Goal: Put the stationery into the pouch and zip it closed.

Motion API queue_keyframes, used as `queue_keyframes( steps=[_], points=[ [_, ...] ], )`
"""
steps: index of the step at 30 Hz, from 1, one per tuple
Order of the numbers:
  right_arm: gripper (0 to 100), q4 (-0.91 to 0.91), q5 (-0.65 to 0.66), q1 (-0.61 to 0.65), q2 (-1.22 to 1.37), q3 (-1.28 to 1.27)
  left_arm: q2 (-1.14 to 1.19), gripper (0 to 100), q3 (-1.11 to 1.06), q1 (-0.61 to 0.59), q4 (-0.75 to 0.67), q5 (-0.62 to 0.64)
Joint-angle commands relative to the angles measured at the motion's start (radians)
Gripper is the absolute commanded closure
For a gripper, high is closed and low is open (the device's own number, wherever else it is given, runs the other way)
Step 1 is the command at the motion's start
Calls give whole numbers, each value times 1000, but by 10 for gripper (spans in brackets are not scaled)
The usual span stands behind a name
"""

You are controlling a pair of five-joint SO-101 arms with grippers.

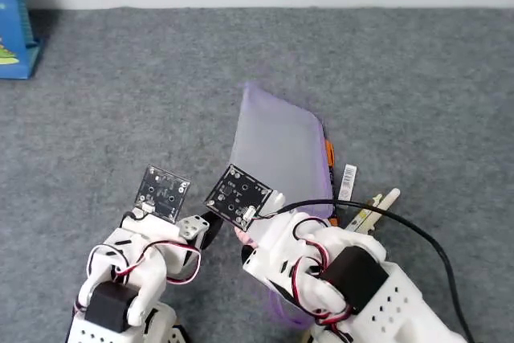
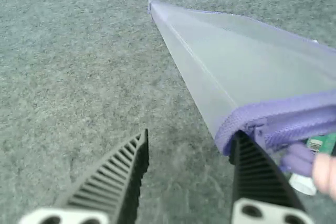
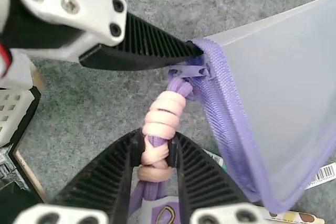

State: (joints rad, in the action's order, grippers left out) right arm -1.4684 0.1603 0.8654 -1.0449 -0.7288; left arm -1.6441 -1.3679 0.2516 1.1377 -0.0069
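The right gripper (image 3: 157, 139) is clamping the pink-and-purple braided pull cord (image 3: 160, 116) between its ribbed jaws; the cord is running up to the zip slider (image 3: 186, 71), which is sitting at one corner of the translucent purple pouch (image 3: 283, 93). The left gripper (image 2: 191, 137) is standing with its jaws apart and holding nothing; one finger (image 2: 252, 171) is touching that same corner rather than pinching it. The pouch is ahead of the right gripper, its near zip corner held up off the grey table (image 1: 120, 78) by the cord, and some stationery pieces (image 1: 347, 182) are resting just beside and partly under its long edge; whether anything is already inside I cannot tell.

The main risk, as I am judging it, is that a pull on the cord is going to drag the whole pouch across the table instead of running the slider, because nothing is anchoring the fabric. The soft cord may also be slipping out of the jaws under tension. Zipping now would be shutting the loose pieces outside.
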Motion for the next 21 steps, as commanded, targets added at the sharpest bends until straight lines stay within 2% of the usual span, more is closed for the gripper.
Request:
queue_keyframes(
  steps=[1, 8, 16, 21],
  points=[
    [990, -8, 11, 18, -25, 9, -6, 757, 62, 12, -2, -5],
    [990, -8, 11, 21, -31, 9, -6, 756, -64, 12, -157, -9],
    [990, -36, 3, 111, -33, 15, -6, 757, -87, 12, -167, -9],
    [990, -33, 3, 111, -33, 15, -6, 757, -124, 14, -204, -9]
  ],
)
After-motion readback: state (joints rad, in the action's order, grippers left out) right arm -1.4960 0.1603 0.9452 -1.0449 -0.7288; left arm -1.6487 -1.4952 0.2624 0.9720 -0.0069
